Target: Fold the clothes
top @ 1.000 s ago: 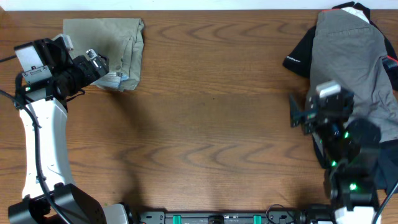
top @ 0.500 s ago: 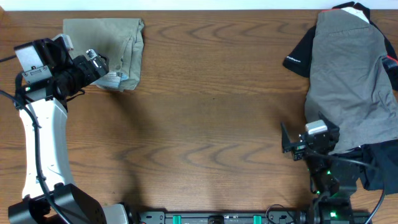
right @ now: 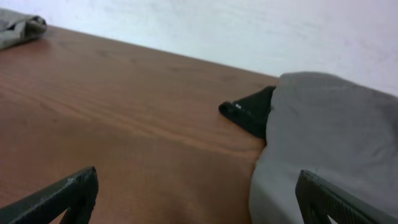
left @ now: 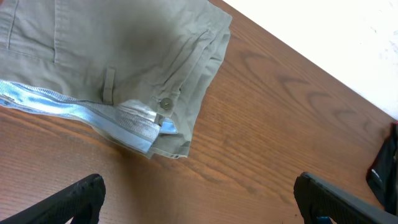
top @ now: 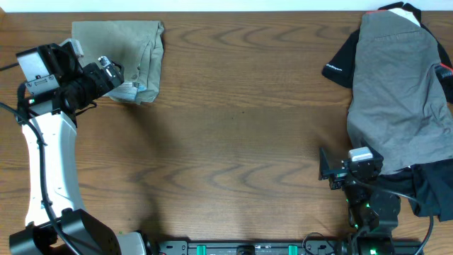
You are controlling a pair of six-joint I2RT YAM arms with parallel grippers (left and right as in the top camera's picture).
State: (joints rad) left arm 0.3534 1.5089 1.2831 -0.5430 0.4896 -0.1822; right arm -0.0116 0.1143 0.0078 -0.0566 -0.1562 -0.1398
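Observation:
The khaki-beige shorts [top: 120, 55] lie folded into a compact bundle at the table's far left corner, whitish lining showing at the near edge. In the left wrist view the shorts [left: 118, 56] fill the upper left, with a button and the pale lining along the fold. My left gripper [top: 113, 74] hovers just at the bundle's near edge, open and empty; its fingertips [left: 199, 199] frame bare wood. My right gripper [top: 327, 166] is open and empty, low at the near right beside the grey garment; its fingertips [right: 199, 193] are spread wide.
A grey garment [top: 396, 85] lies over a black garment [top: 343, 60] at the far right; both show in the right wrist view, grey [right: 336, 137] and black [right: 249, 115]. More black cloth [top: 432, 188] lies at the near right. The wooden table [top: 241, 134] spans the middle.
My right arm has drawn back toward the near edge, off the grey garment, and lowered. My left arm and the shorts have not moved.

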